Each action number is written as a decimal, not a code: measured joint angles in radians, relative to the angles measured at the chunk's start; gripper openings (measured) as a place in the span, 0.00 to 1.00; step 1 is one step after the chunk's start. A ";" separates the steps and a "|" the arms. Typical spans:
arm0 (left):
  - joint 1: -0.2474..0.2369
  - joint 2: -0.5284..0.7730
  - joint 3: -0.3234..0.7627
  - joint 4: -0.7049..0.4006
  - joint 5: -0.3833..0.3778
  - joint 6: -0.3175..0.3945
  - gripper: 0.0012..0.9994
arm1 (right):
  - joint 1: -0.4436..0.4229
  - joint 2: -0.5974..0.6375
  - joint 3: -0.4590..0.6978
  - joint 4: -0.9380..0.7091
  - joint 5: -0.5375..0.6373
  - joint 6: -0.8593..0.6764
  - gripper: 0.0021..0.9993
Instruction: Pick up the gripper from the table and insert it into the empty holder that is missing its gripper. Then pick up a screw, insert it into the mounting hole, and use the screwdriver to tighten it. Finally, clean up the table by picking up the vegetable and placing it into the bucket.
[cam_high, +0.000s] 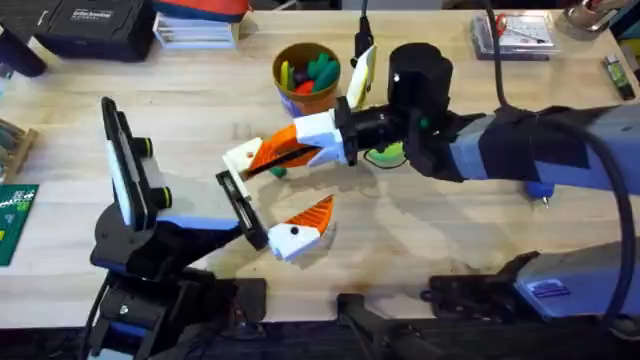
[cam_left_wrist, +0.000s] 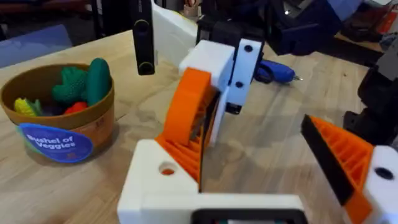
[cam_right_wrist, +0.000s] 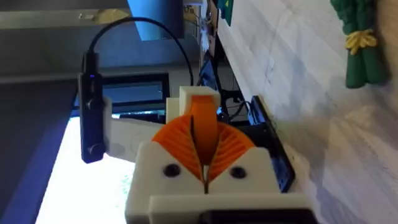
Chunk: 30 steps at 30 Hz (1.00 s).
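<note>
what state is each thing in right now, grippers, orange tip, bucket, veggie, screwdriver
right gripper: shut on the orange fingertip
orange fingertip: pinched upright between the right gripper's pads
left gripper: open, nothing held
bucket: upright on the table, toy veggies already inside
green vegetable: lying on the table, not yet in the bucket
blue screwdriver: lying on the table, unheld
</note>
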 joint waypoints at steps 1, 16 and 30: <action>0.000 0.000 0.000 0.000 0.000 -0.001 0.99 | 0.000 0.000 0.000 0.000 0.000 0.000 0.00; 0.006 -0.001 0.000 0.004 -0.034 0.028 0.99 | 0.020 0.013 -0.003 0.097 0.045 0.003 0.00; 0.006 -0.001 0.000 0.004 -0.040 0.028 0.99 | 0.024 0.013 -0.003 0.097 0.054 -0.001 0.03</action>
